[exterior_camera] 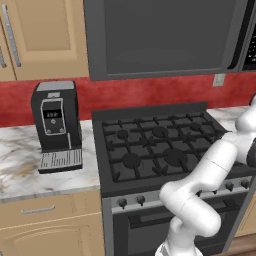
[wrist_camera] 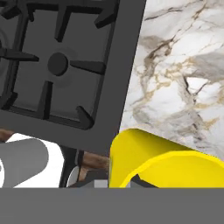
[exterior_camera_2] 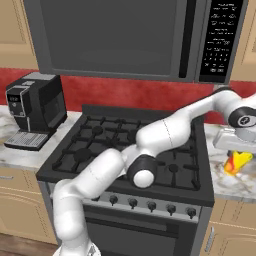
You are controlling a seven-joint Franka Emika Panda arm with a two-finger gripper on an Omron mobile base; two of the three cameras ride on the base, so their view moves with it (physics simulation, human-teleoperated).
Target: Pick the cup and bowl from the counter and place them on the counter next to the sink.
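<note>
The cup [exterior_camera_2: 237, 163] hangs tilted in the gripper [exterior_camera_2: 235, 150], just above the marble surface [exterior_camera_2: 222, 182] to the right of the stove [exterior_camera_2: 125, 150]. The gripper is clamped narrow on its rim wall. It looks light, rigid and smooth, so likely slippery; a hold over the rim suits it.

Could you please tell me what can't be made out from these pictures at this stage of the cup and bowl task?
- Cup: in the right base view the hand covers its top; in the hand view the bottom edge cuts it off.
- Gripper: its fingertips are hidden by the cup and hand, so the contact itself is unseen.
- Counter right of the stove: cut off by the frame edge.
</note>
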